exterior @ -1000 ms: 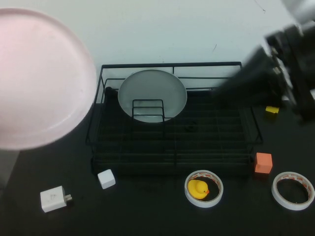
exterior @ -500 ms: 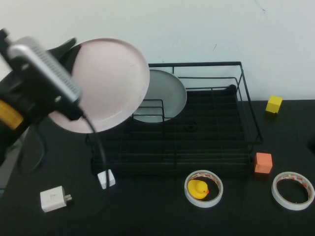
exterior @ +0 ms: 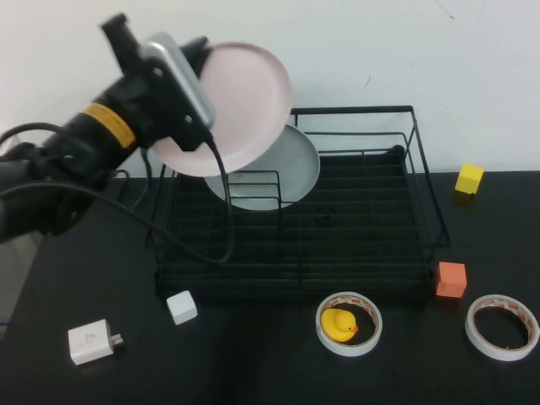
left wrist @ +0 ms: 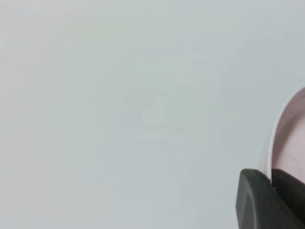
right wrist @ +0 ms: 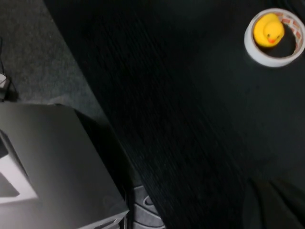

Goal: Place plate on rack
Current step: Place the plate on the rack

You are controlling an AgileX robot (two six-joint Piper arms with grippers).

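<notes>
The pale pink plate (exterior: 245, 101) is held on edge in the air, over the back left corner of the black wire rack (exterior: 422, 181). My left gripper (exterior: 196, 118) is shut on the plate's rim, on its left side. In the left wrist view the dark fingers (left wrist: 259, 202) clamp the pink rim (left wrist: 286, 138) against a blank wall. The pink plate overlaps the top of a grey-white plate (exterior: 291, 173) that leans in the rack behind a small wire divider (exterior: 253, 190). My right gripper (right wrist: 274, 205) shows only as dark shapes over the black table; it is outside the high view.
In front of the rack lie a tape roll with a yellow duck (exterior: 340, 324) inside, a second tape roll (exterior: 503, 327), an orange cube (exterior: 451, 279), a white cube (exterior: 181, 306) and a white plug (exterior: 91, 341). A yellow cube (exterior: 469, 179) sits at the rack's right.
My left arm has carried the pink plate to the right and away from the camera, to above the rack's back left corner. The right arm has left the high view.
</notes>
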